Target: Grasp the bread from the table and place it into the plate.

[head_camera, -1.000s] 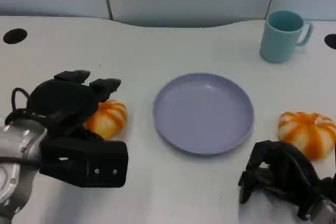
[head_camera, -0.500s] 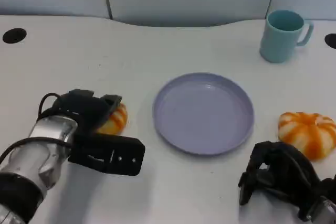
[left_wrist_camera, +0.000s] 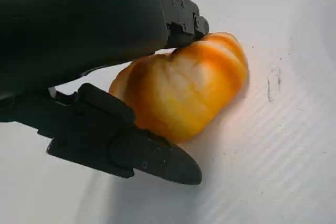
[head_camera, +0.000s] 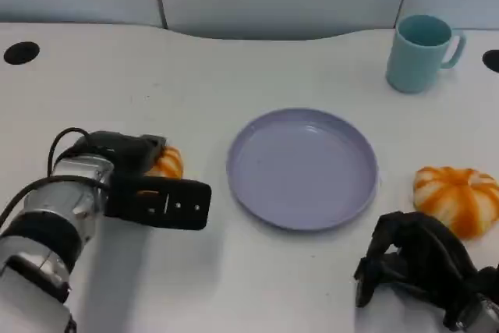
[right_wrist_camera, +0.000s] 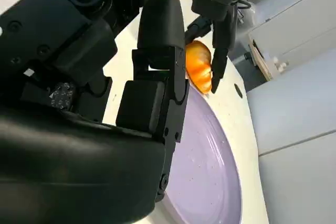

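- Where the robot's arms reach in at the near edge of the white surface [head_camera: 257,286], the right hand [head_camera: 413,267] sits low at the near right, its black fingers curled in with nothing in them, and it is held a little above the surface.
- Just beyond that hand lies a second orange-and-white striped bread [head_camera: 456,199], untouched, a little apart from the plate's right rim.
- At the near left, the silver left forearm [head_camera: 54,228] comes in, and the left hand [head_camera: 144,185] is down over the bread [head_camera: 165,163].
- In the left wrist view the black fingers [left_wrist_camera: 131,148] lie on both sides of the bread [left_wrist_camera: 184,93], one pressed at its top and one along its lower flank, so the hand is open around it.
- The bread is still on the surface, to the left of the plate and close to its rim; most of it is hidden under the hand in the head view.
- The lilac plate [head_camera: 302,168] sits in the middle of the surface with nothing in it.
- In the right wrist view the plate [right_wrist_camera: 210,182] lies past the right hand's fingers, with the bread [right_wrist_camera: 198,65] and the left hand [right_wrist_camera: 215,9] beyond its far rim.
- Farthest away, near the back right, a teal mug [head_camera: 421,52] stands upright, its handle turned to the right.
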Action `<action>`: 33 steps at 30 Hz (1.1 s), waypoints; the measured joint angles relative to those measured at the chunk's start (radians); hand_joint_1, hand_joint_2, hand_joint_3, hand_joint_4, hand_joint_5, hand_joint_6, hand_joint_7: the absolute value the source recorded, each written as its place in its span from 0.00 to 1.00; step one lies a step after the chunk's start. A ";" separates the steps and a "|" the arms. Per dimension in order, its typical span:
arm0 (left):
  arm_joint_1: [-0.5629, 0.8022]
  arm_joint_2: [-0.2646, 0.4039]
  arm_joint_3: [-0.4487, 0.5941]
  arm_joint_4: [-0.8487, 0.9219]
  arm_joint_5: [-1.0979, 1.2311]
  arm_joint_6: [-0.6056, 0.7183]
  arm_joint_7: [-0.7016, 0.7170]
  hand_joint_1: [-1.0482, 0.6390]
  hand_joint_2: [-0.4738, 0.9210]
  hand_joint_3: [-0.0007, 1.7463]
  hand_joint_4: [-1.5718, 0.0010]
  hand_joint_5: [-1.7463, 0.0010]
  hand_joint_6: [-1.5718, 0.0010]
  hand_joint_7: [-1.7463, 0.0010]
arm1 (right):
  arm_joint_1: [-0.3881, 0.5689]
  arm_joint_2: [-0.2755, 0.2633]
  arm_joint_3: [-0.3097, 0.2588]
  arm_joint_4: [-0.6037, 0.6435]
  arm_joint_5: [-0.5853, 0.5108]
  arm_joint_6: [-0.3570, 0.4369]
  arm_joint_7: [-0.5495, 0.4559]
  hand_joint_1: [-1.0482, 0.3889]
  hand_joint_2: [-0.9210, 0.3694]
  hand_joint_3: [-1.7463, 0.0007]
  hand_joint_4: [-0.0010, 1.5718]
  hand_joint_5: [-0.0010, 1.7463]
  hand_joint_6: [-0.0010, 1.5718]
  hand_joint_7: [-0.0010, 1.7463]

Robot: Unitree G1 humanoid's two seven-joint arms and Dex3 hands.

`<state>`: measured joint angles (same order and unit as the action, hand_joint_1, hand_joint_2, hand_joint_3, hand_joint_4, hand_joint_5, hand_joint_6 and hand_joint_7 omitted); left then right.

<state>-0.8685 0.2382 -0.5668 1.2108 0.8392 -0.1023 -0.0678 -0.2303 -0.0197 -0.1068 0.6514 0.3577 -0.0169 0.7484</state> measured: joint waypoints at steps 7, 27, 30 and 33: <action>0.009 -0.003 0.005 0.037 -0.066 -0.101 0.131 0.50 1.00 0.11 0.54 0.66 0.45 0.94 | 0.004 -0.001 -0.002 -0.006 0.004 0.014 0.002 0.00 0.33 1.00 1.00 0.39 1.00 0.27; 0.090 -0.003 0.001 0.065 -0.071 -0.206 0.578 0.50 0.95 0.36 0.48 0.00 0.64 0.00 | 0.010 0.000 -0.002 -0.017 0.003 0.012 -0.004 0.00 0.33 1.00 1.00 0.40 1.00 0.28; 0.090 -0.003 0.018 0.065 -0.080 -0.215 0.618 0.53 0.82 0.49 0.48 0.00 0.61 0.00 | 0.010 0.000 -0.002 -0.016 0.003 0.012 -0.002 0.00 0.34 1.00 1.00 0.40 1.00 0.28; 0.089 -0.002 0.050 0.055 -0.109 -0.245 0.673 0.54 0.79 0.55 0.47 0.00 0.60 0.00 | 0.008 -0.001 -0.004 -0.014 0.005 0.015 0.001 0.00 0.34 1.00 1.00 0.40 1.00 0.27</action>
<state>-0.7794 0.2361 -0.5167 1.2660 0.7305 -0.3477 0.6053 -0.2218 -0.0205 -0.1110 0.6372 0.3627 -0.0017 0.7495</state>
